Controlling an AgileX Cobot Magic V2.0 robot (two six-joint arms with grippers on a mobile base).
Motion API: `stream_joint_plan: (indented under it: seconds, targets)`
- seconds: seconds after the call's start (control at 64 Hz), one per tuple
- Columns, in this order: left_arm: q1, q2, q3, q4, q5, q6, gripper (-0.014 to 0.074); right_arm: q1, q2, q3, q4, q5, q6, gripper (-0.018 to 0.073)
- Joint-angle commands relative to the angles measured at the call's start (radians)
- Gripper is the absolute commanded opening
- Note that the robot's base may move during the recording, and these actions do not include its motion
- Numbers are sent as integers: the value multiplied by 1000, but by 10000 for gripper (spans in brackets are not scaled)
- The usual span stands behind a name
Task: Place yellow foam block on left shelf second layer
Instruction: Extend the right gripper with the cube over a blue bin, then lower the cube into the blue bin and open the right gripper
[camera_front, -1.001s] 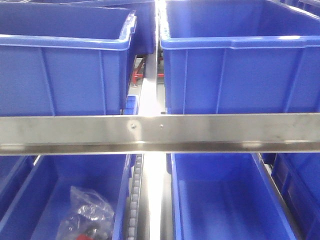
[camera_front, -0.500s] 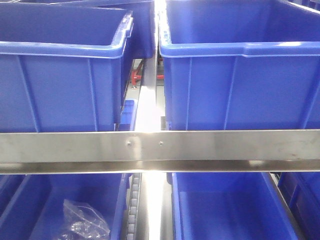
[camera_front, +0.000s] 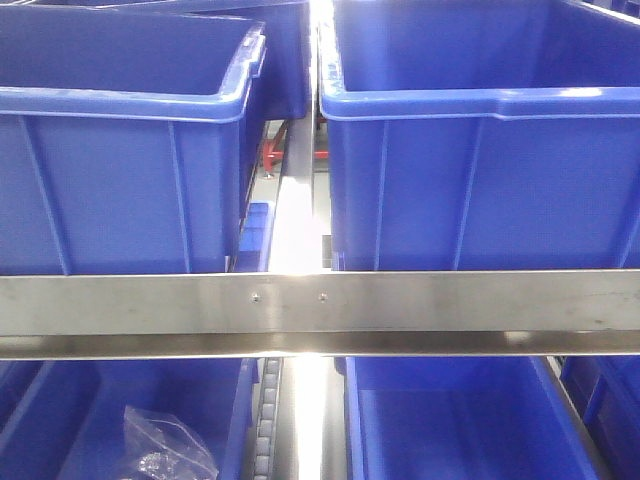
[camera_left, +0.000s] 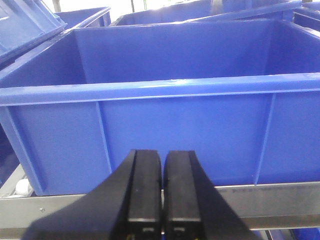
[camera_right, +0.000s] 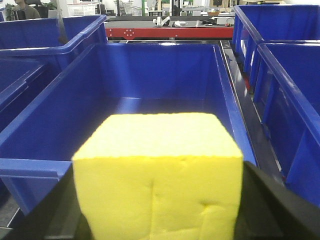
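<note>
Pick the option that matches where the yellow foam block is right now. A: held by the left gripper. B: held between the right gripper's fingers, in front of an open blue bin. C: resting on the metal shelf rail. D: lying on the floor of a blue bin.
B: the right wrist view shows the yellow foam block between the dark fingers of the right gripper, with the blue bin beyond it.

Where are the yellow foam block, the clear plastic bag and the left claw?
Bright yellow foam cube (camera_right: 160, 175): right wrist view, front face.
Crinkled clear plastic bag (camera_front: 165, 450): front-facing view, its middle, inside the lower left bin.
Left claw (camera_left: 162, 190): left wrist view, seam between the closed black fingers.
</note>
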Motion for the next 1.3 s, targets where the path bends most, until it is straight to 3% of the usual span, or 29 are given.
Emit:
stream_joint_plan:
  seconds: [0.0,0.625,1.016,1.282]
  targets:
    - [-10,-18,25,-6,-81,-5,136,-6,7,-30,-2,-95,-12,505]
    - [-10,-18,25,-6,-81,-5,136,4,46,-49,14,-126,3,505]
    - [-10,-18,25,-6,-81,-5,136,13,481,-272,14,-178,3,505]
    - [-10,-18,25,-6,-81,-5,136,20,780,-441,14,-321,4,505]
